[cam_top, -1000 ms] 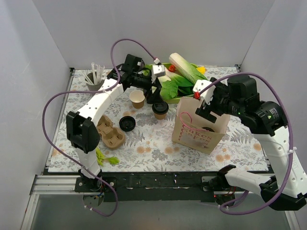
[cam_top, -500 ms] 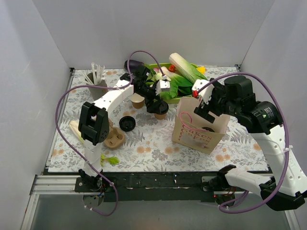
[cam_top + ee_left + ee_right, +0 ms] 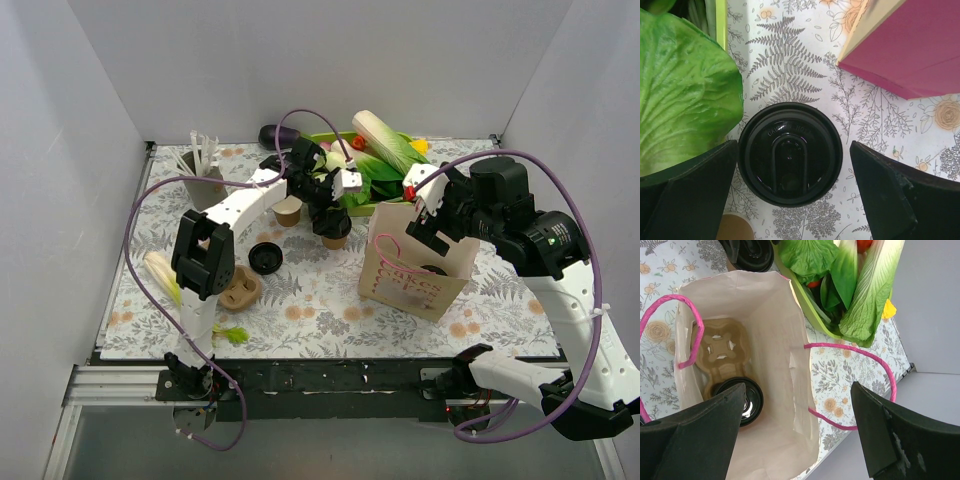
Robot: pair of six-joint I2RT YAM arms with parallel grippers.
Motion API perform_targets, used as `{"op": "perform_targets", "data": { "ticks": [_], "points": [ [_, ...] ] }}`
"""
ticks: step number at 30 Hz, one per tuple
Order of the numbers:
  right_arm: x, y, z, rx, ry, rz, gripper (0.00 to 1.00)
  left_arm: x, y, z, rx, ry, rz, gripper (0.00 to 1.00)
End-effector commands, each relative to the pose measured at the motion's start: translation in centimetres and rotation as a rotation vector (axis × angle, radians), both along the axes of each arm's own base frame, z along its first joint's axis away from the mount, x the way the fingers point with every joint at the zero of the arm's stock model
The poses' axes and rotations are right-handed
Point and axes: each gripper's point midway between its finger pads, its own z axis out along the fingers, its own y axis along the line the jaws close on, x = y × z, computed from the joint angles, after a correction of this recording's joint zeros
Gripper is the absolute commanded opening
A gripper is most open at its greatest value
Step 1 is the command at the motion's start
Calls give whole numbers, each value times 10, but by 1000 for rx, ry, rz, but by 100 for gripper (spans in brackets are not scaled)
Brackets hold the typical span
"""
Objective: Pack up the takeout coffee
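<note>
Lowered since a second ago, the left gripper [image 3: 792, 145] hovers spread wide astride the small tan paper cup [image 3: 334, 236] with its round black plastic lid [image 3: 790, 155], beside the tan paper bag [image 3: 415, 272] — probably light and crushable, so pinch the wall under the lid. Farther over, the right gripper [image 3: 798, 385] gapes above the bag.

In the left wrist view, only slim strips of desk [image 3: 805, 65] separate the lidded cup [image 3: 790, 154] from the spread fingers [image 3: 687, 192]. A leaf [image 3: 680, 90] crowds the left, the bag [image 3: 910, 45] the upper right. In the right wrist view the bag's mouth gapes; a tray [image 3: 720, 352] and second cup [image 3: 742, 402] fill its lower left.
</note>
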Motion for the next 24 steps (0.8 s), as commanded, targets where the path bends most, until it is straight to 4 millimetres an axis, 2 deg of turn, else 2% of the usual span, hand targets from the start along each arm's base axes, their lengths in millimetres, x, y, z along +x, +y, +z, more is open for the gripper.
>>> {"op": "perform_targets", "data": {
  "ticks": [1,9,16,22,24],
  "points": [
    [6,4,8,41,-27,-8,93,8,-3,-1,7,-16,-1,95],
    [9,5,7,43,-22,-12,93,9,-2,-8,28,10,0,83],
    [9,3,9,41,-34,-18,93,5,0,-1,29,25,11,65],
    [17,-1,28,74,-73,-64,93,0,6,-1,37,15,36,52],
    [22,-5,48,115,-103,-108,94,-3,6,7,27,17,44,45]
  ]
}}
